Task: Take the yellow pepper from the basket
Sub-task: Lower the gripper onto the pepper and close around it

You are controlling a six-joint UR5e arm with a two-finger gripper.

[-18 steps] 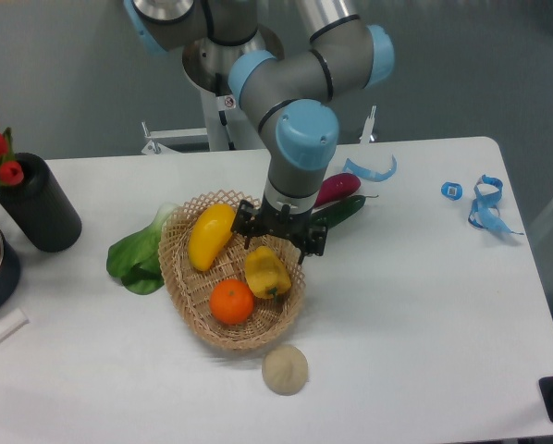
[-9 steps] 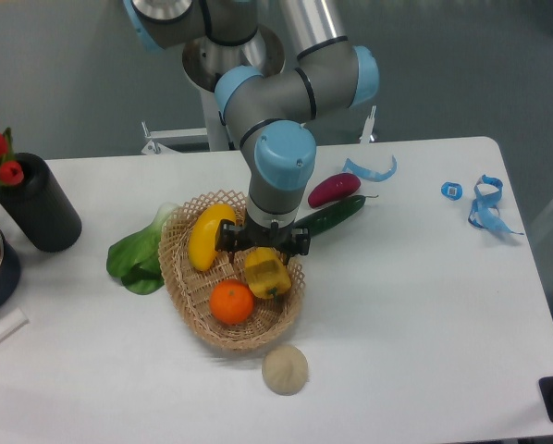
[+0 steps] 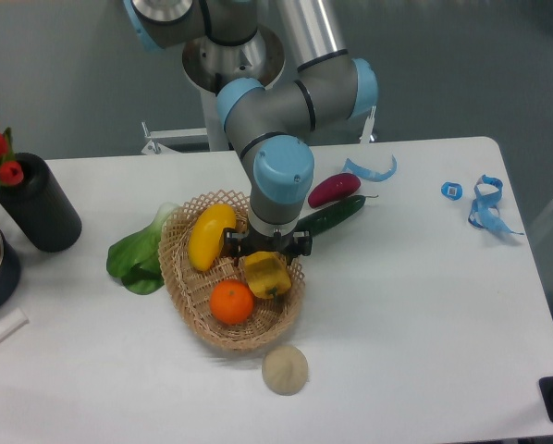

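The yellow pepper [image 3: 268, 276] lies in the right half of the woven basket [image 3: 180, 280], next to an orange [image 3: 231, 302] and a long smooth yellow fruit [image 3: 209, 234]. My gripper [image 3: 266, 250] points straight down onto the pepper's far end. It is open, with one dark finger on either side of the pepper's top. The wrist hides the back of the pepper and part of the basket's far rim.
A green leafy vegetable [image 3: 138, 256] lies left of the basket. A cucumber [image 3: 337, 213] and a purple eggplant [image 3: 334, 189] lie behind it to the right. A beige ball [image 3: 285, 369] sits in front. A black vase [image 3: 38, 204] stands far left, and blue scraps [image 3: 485, 203] lie far right.
The gripper has shifted left, turned at the wrist and come down over the pepper, so its fingers now straddle it. The pepper has stayed in place.
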